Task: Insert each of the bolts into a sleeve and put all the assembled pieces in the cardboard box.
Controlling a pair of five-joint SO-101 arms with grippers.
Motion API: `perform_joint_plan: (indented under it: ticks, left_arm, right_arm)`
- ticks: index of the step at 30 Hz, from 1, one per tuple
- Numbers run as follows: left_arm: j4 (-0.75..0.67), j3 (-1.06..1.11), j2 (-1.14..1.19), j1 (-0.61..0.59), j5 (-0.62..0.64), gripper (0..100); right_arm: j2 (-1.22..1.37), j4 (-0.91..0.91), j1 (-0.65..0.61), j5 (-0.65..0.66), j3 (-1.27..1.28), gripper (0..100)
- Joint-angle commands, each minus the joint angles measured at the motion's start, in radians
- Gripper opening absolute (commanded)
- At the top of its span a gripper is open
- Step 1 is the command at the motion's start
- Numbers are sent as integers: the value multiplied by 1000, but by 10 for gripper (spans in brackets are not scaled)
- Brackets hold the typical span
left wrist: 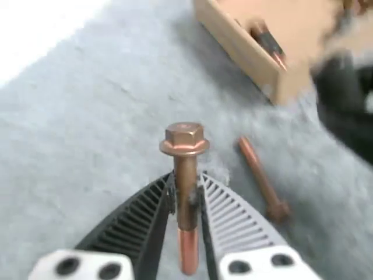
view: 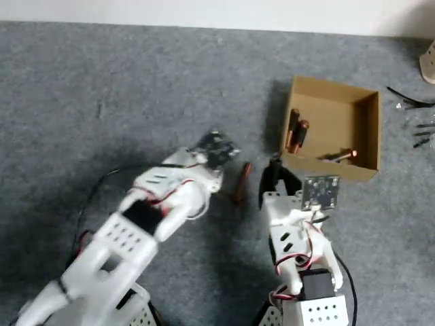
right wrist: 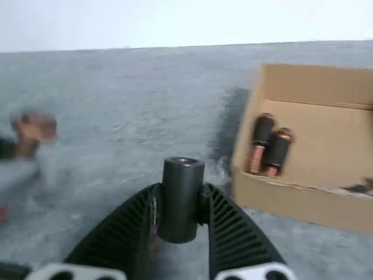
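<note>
Copper-coloured bolt [left wrist: 184,143] is clamped between my left fingers [left wrist: 233,221]. Its long axis runs out along them, with the hex head past the tips and the shank end back toward the wrist. The dark sleeve [right wrist: 179,195] is pinched between my right fingers [right wrist: 236,233], bore open past the tips, just off the near wall of the cardboard box [view: 326,168]. The held bolt is farther from the box than the sleeve is. A loose bolt [view: 241,182] lies on the counter [view: 102,81] between them. I judge the shank must be swung round to face the bore. I can read no writing.
</note>
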Motion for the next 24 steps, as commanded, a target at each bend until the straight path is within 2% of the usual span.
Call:
perform_joint_plan:
  ticks: [1, 11, 14, 21, 24]
  left_arm:
    - [-58, 39, -193, -12, -2, 7]
    - [-144, 237, -610, -16, 5, 7]
    - [-163, 277, -711, -18, 5, 7]
    - [-462, 467, -865, -18, 2, 7]
    - [-520, 506, -905, -13, 2, 7]
  right_arm:
    - [-22, -74, -68, 14, 93, 5]
    - [-22, -171, -157, 14, 93, 5]
    - [-22, -174, -189, 77, 93, 5]
    - [-22, -174, -280, 146, 93, 5]
    - [-22, -180, -291, 144, 93, 5]
